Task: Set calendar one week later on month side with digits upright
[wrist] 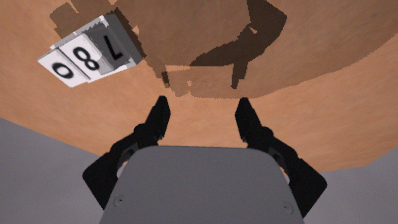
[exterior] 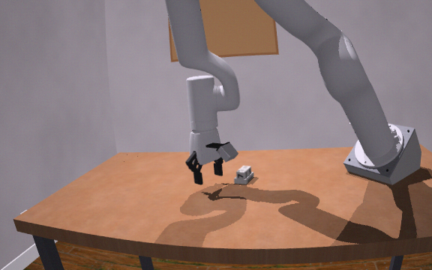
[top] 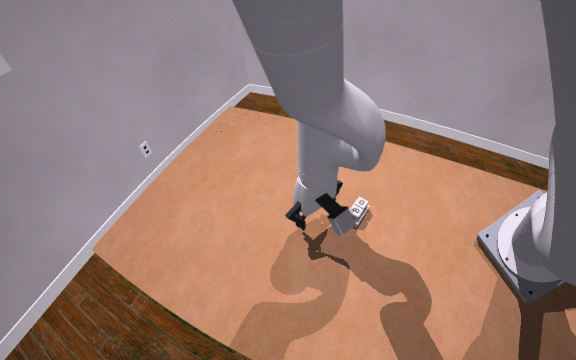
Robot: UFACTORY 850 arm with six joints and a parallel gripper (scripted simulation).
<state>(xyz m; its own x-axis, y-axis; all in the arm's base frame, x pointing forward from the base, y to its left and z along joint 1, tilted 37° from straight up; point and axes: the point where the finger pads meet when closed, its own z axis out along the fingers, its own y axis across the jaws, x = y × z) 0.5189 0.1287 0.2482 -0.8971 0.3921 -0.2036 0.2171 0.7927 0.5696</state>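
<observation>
The calendar's two white cubes (top: 359,206) (exterior: 244,171) (wrist: 75,64) stand side by side in the small light grey tray (exterior: 241,181) on the table. Their upper faces show 0 and 8. In the wrist view a shaded end face of the 8 cube shows what looks like a 7. The front digits and the month's name cannot be read. My gripper (exterior: 208,178) (wrist: 202,105) is open and empty, above the table, to the left of the calendar in the top and exterior views. In the wrist view the calendar is at the upper left, outside the fingers. One finger is partly hidden in the top view.
The wrist camera's grey housing (top: 341,223) (exterior: 227,151) juts from the gripper toward the calendar and overlaps its edge in the top view. The robot's base (top: 503,255) (exterior: 370,170) is bolted to the table (top: 183,220) (exterior: 126,210) at the right. Arm shadows fall near the calendar.
</observation>
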